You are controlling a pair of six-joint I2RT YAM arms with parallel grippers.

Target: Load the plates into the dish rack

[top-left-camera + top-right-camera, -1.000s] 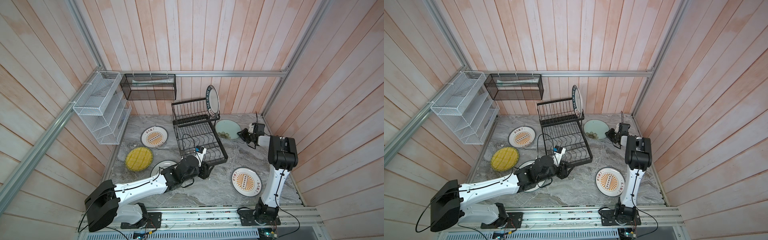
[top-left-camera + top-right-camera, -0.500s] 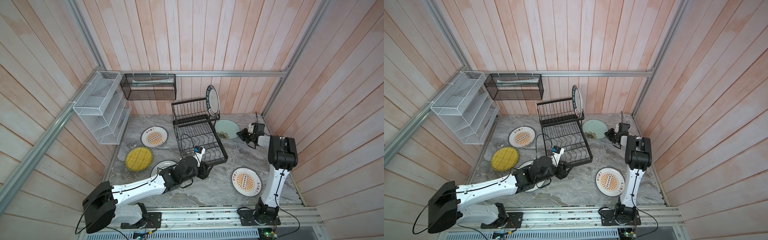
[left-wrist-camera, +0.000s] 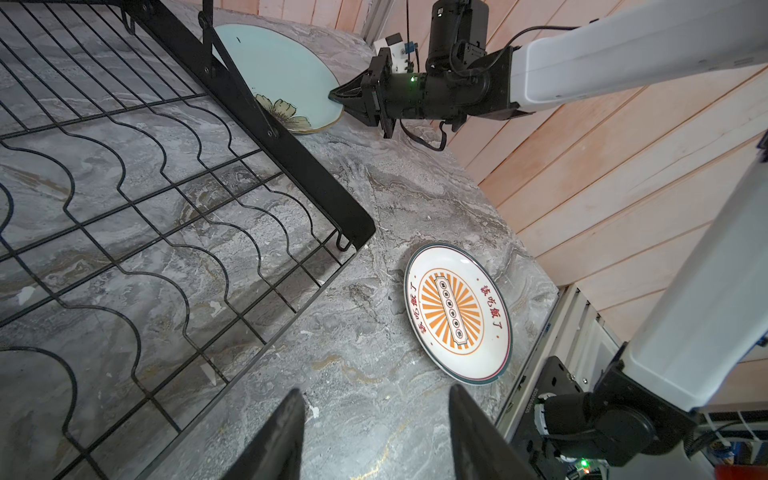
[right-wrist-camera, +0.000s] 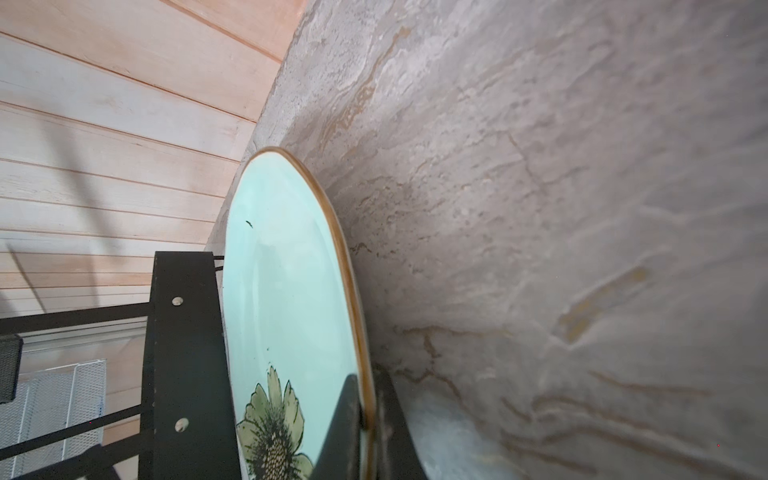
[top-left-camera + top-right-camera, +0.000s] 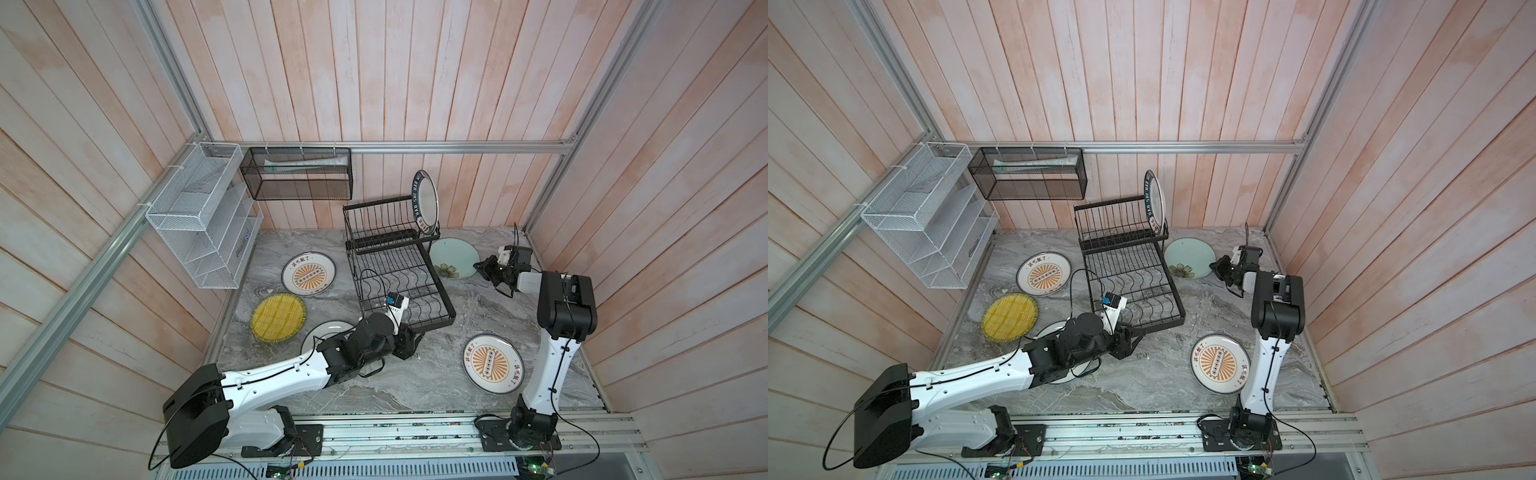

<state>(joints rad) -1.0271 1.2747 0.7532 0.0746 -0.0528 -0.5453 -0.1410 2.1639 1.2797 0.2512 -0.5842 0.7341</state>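
Beside the rack (image 5: 398,286), grasps the mint plate (image 5: 452,257) at its rim in right gripper (image 4: 368,415), with left gripper (image 3: 374,401) released and empty; next probably needs lifting upright.

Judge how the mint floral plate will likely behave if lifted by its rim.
Probably stiff: the mint floral plate looks like glazed ceramic, unlikely to flex. Its glossy surface may slip in the right gripper, which pinches only the rim. Held at one edge, it may pivot downward.
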